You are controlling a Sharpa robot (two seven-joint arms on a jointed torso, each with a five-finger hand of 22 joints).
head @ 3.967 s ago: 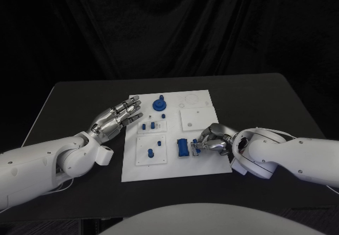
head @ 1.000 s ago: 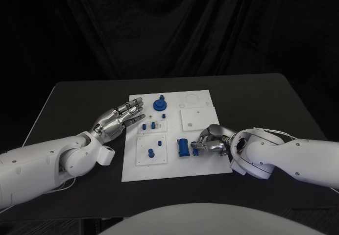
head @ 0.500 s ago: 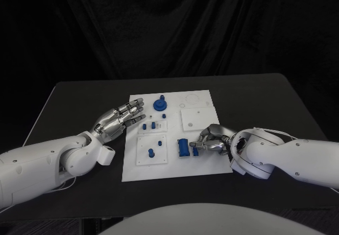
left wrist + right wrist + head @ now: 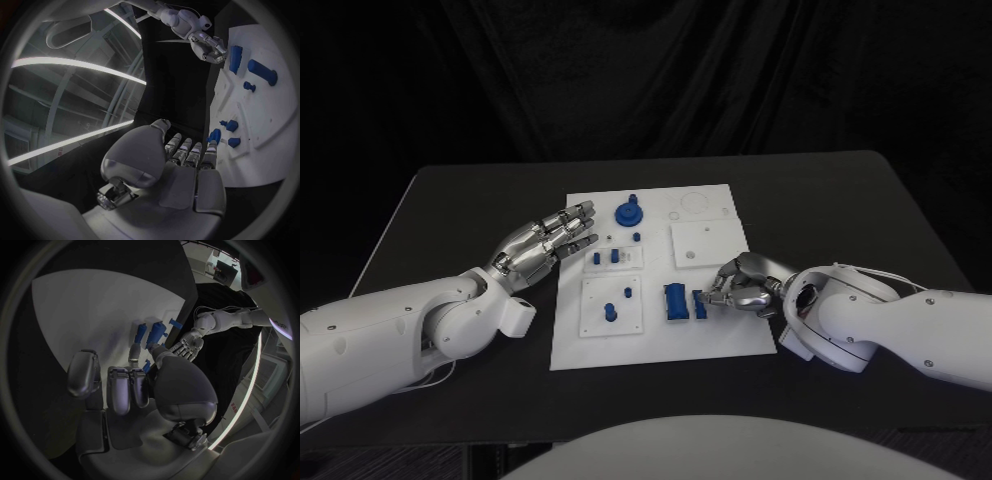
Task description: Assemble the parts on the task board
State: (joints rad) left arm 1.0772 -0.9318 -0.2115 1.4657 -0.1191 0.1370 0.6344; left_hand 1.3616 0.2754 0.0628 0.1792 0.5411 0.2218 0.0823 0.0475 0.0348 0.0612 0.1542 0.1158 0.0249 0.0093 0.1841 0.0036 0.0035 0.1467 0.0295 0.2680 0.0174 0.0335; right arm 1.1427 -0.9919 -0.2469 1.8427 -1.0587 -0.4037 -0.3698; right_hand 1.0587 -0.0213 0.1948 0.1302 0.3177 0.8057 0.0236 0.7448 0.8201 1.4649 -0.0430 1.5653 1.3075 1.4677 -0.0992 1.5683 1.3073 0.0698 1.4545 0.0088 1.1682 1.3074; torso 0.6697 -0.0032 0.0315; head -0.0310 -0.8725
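Your right hand hovers well above the task board, fingers curled in narrow at a small blue part. That part lies just off the fingertips, right beside a bigger blue block. Can't tell if you actually pinch the small part or only touch it; in the right wrist view the fingertips come down by the blue pieces, contact unclear. Probably you keep the hand there to nudge or seat the piece next to the block.

Your left hand hangs at the board's left edge, palm up, fingers spread wide, holding nothing. In the left wrist view its fingertips stop just short of small blue pegs on the board. Looks parked there, ready to steady the plate or take the next peg.

Beyond the left fingertips stands a round blue part with a knob. Another blue peg lies between the two hands, apart from both.
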